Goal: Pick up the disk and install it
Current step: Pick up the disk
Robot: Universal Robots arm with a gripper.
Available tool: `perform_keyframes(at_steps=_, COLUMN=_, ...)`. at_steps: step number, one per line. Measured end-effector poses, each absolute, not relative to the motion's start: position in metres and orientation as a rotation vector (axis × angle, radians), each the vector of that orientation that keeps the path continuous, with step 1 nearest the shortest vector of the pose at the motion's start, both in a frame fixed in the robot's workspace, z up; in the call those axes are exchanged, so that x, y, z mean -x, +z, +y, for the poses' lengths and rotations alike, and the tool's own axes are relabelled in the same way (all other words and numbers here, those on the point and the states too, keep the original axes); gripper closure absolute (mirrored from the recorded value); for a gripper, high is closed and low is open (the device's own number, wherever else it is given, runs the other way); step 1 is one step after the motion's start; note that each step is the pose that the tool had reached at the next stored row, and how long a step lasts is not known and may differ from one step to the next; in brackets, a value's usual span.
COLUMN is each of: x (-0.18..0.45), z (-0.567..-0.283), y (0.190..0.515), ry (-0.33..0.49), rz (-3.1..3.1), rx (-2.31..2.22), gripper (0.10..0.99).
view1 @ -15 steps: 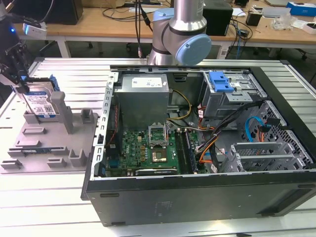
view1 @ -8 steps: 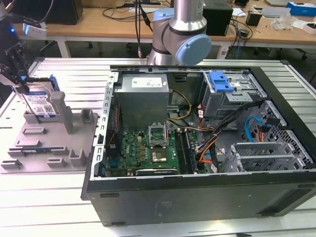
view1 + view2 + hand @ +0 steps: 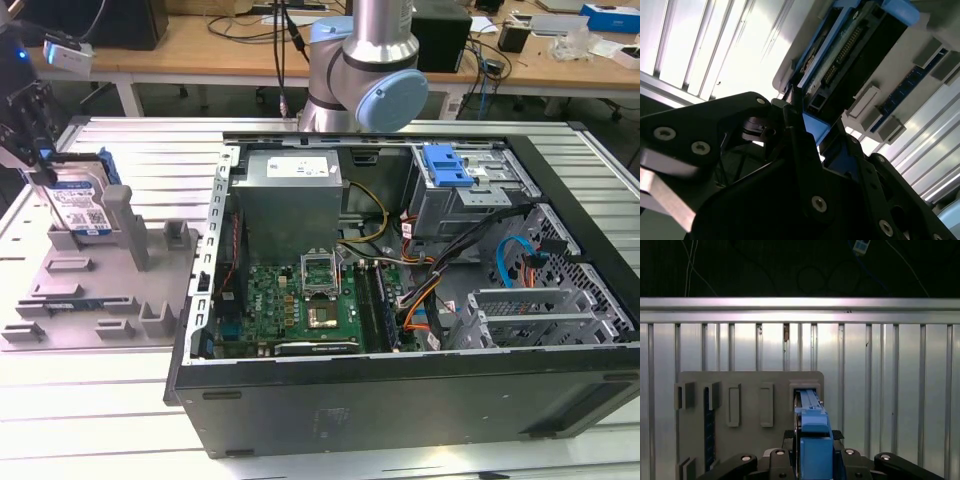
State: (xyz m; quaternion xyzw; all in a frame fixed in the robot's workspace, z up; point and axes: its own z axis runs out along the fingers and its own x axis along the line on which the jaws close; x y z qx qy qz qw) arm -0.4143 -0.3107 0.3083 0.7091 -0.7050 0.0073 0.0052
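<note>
The claw (image 3: 42, 170) pinches the disk (image 3: 80, 208) by its blue carrier frame. The disk stands upright in the grey stand (image 3: 95, 290), near the desk (image 3: 90, 410) edge at the exterior view's left. I think a tilted lift could jam it between the posts and drag the stand.

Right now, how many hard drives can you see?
1: the disk, on edge in the grey stand at the exterior view's left, the hand at it. The drive cage may hide others.
</note>
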Motion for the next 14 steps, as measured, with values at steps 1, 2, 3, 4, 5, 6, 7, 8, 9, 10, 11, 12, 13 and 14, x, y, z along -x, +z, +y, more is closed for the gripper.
perform_keyframes(at_steps=1, x=0.414, z=-0.311, y=0.31, ry=0.023, rz=-2.208, rx=-2.22, gripper=0.722)
perform_keyframes(at_steps=2, x=0.414, z=-0.311, y=0.313, ry=0.023, rz=-2.208, rx=-2.22, gripper=0.722)
perform_keyframes(at_steps=3, x=0.414, z=-0.311, y=0.314, ry=0.023, rz=-2.208, rx=-2.22, gripper=0.722)
perform_keyframes(at_steps=4, x=0.414, z=-0.311, y=0.316, ry=0.023, rz=-2.208, rx=-2.22, gripper=0.722)
perform_keyframes(at_steps=5, x=0.414, z=-0.311, y=0.318, ry=0.023, rz=-2.208, rx=-2.22, gripper=0.722)
perform_keyframes(at_steps=6, x=0.414, z=-0.311, y=0.321, ry=0.023, rz=-2.208, rx=-2.22, gripper=0.722)
perform_keyframes(at_steps=7, x=0.414, z=-0.311, y=0.323, ry=0.023, rz=-2.208, rx=-2.22, gripper=0.722)
perform_keyframes(at_steps=8, x=0.414, z=-0.311, y=0.325, ry=0.023, rz=-2.208, rx=-2.22, gripper=0.722)
perform_keyframes(at_steps=9, x=0.414, z=-0.311, y=0.327, ry=0.023, rz=-2.208, rx=-2.22, gripper=0.722)
perform_keyframes(at_steps=10, x=0.414, z=-0.311, y=0.333, ry=0.023, rz=-2.208, rx=-2.22, gripper=0.722)
perform_keyframes(at_steps=11, x=0.414, z=-0.311, y=0.336, ry=0.023, rz=-2.208, rx=-2.22, gripper=0.722)
perform_keyframes(at_steps=12, x=0.414, z=-0.311, y=0.338, ry=0.023, rz=-2.208, rx=-2.22, gripper=0.722)
perform_keyframes(at_steps=13, x=0.414, z=-0.311, y=0.34, ry=0.023, rz=-2.208, rx=-2.22, gripper=0.722)
perform_keyframes(at_steps=14, x=0.414, z=-0.311, y=0.342, ry=0.023, rz=-2.208, rx=-2.22, gripper=0.722)
